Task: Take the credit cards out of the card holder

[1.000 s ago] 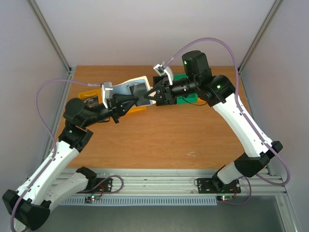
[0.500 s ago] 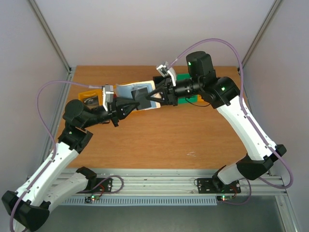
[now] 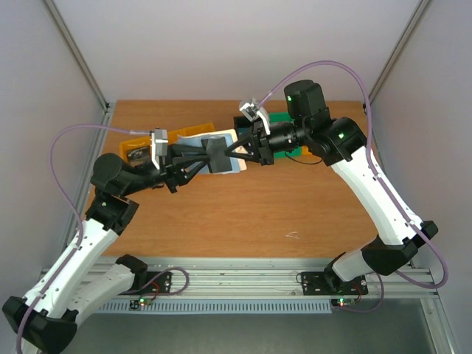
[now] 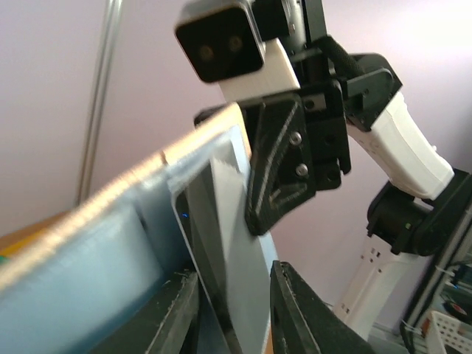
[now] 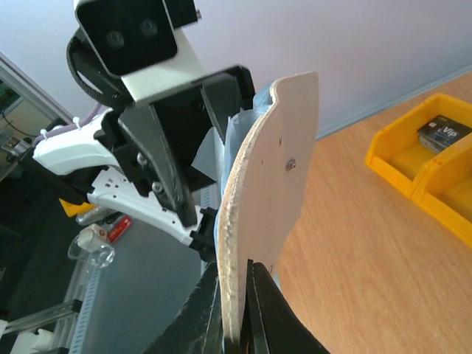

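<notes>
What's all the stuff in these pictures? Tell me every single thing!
card holder: one, beige outside and blue-grey inside, held up between the two grippers.
credit card: at least one, grey-blue, sticking out of the card holder.
yellow bins: two, yellow, side by side at the table's far left.
small box: one, dark, inside one yellow bin.
green thing: one, green, on the table behind the right arm; too hidden to name.
table: one, brown wood, under everything.
left gripper: one, black, fingers either side of the credit card; grip unclear.
right gripper: one, black, pinching the card holder's beige panel.
</notes>
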{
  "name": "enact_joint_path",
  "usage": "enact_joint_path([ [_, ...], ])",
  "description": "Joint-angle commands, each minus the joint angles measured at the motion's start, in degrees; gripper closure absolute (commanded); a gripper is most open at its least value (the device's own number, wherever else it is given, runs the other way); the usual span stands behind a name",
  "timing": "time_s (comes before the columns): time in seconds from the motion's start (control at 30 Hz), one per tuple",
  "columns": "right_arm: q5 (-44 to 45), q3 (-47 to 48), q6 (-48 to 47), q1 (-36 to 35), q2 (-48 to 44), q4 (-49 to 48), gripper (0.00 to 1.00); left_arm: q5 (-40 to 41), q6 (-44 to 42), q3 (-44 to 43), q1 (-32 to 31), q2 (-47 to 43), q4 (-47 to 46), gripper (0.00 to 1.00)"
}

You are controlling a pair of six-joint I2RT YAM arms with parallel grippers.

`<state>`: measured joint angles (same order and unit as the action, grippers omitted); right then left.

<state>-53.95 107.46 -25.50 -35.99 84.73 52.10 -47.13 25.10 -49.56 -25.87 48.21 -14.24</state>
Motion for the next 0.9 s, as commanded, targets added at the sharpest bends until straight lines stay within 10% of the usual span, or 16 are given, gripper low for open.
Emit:
enact_joint_path([
  [0.0, -2.6, -0.1, -1.3, 0.2, -0.6, 1.6, 0.99, 0.8, 4.6, -2.4, 2.0, -0.8, -6.4, 0.73],
  [0.87, -5.0, -0.4, -0.8, 0.2, 0.2, 0.7, 0.99, 1.8, 6.9, -4.6, 0.8, 2.4, -3.0, 0.95],
])
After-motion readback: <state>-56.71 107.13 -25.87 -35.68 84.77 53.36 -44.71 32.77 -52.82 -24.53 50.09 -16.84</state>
